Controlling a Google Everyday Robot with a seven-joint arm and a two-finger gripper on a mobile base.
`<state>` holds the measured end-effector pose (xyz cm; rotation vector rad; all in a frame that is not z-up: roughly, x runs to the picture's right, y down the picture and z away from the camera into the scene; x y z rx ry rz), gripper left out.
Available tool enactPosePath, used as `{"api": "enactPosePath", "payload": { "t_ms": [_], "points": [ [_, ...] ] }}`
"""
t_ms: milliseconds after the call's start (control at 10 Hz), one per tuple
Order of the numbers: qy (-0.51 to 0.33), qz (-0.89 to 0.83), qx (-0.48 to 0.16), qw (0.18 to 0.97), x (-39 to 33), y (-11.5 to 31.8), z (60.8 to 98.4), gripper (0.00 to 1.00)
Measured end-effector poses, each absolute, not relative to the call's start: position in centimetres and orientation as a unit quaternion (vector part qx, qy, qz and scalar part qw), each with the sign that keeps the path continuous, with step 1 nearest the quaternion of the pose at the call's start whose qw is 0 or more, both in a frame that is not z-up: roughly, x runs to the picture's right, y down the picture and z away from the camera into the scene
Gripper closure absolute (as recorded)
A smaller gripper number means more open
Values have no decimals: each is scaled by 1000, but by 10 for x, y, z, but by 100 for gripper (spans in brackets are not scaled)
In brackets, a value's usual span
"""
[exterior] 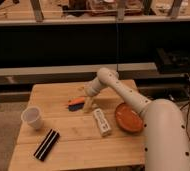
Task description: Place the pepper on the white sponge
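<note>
The wooden desk (pixel 78 145) is carrying every item, and the white sponge (pixel 102 122) is serving as the landmark here, lying lengthwise just right of the desk's centre. The gripper (pixel 89 105) is hanging just beyond the sponge's far end and slightly to its left, close over the desk surface, with the white arm (pixel 119 89) sloping down to it from the large rounded body at the sponge's right. The fingers (pixel 92 106) are pointing downward; how far apart they are standing cannot be told, and whether they are gripping anything cannot be told either. The pepper (pixel 77 102) is lying on the desk beyond and to the left of the sponge, just beside the gripper on its left, apart from the sponge. A small dark blue object (pixel 76 107) is sitting right against the pepper's near side, between the pepper and the sponge's far end. The orange bowl (pixel 128 118) is resting just to the right of the sponge, partly hidden by the robot's body. The white cup (pixel 32 118) is standing upright well to the left of the sponge. A black flat object (pixel 46 144) is lying diagonally to the left of the sponge and nearer the front edge of the desk.
</note>
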<state>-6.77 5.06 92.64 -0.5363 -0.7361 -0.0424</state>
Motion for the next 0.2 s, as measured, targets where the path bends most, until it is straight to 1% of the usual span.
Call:
{"api": "enactPosePath", "payload": {
  "t_ms": [200],
  "points": [
    [-353,-22,-258,899,-68,49,924,20]
  ]
}}
